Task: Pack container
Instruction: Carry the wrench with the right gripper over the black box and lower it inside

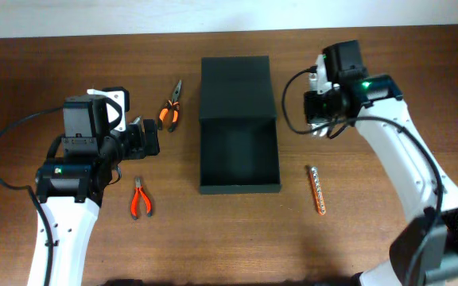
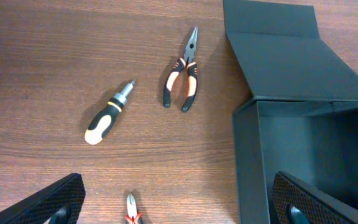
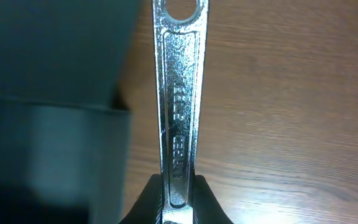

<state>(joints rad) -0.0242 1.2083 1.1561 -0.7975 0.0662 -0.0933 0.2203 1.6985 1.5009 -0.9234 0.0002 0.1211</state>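
Overhead: box (image 1: 239, 155) centred on surface (image 1: 54, 71), lid (image 1: 235, 86) flapped open toward 12 o'clock.
Left wrist: left tool (image 2: 176, 202) spread wide apart; box at 3 o'clock.
Right wrist: right tool (image 3: 179, 196) clamped on wrench (image 3: 179, 93); box at 9 o'clock.

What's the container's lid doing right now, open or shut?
Open. The container has its flap lid folded back flat on the table, leaving the interior exposed from overhead.

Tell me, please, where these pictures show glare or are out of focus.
Right wrist: bright glare runs along the wrench, and the container beside it is soft, out of focus. Left wrist: the needle-nose pliers and the screwdriver are sharp. Overhead: even light, faint shadows, no glare.
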